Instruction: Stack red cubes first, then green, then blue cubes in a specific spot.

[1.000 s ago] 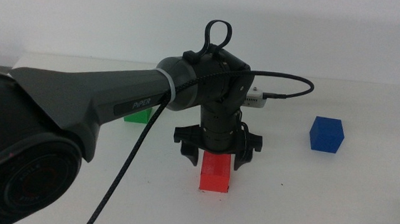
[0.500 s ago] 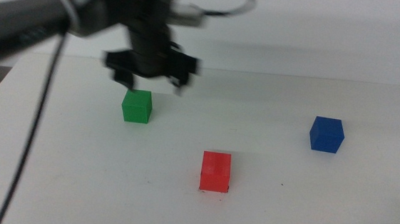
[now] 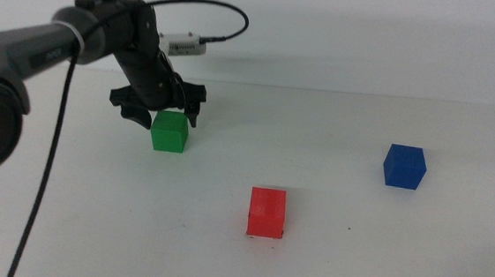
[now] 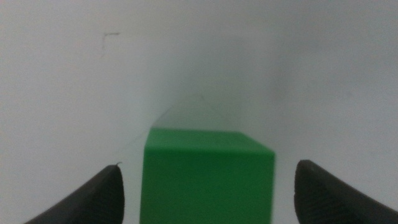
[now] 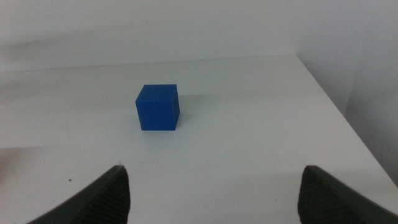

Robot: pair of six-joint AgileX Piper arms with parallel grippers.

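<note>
Left end effector (image 3: 156, 111) hovers just behind and above the green cube (image 3: 169, 131), jaws spread wide to either side of it (no contact visible). On the tabletop (image 3: 416, 249), the red cube (image 3: 266, 212) sits near the front centre and the blue cube (image 3: 404, 166) well apart. Right end effector (image 5: 214, 186), out of the middle view, faces the blue cube with jaws parted.

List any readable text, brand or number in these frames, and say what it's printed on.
One marking only: pale lettering on the left arm in the middle view, too blurred to read.
The green cube, red cube and blue cube bear no text.
</note>
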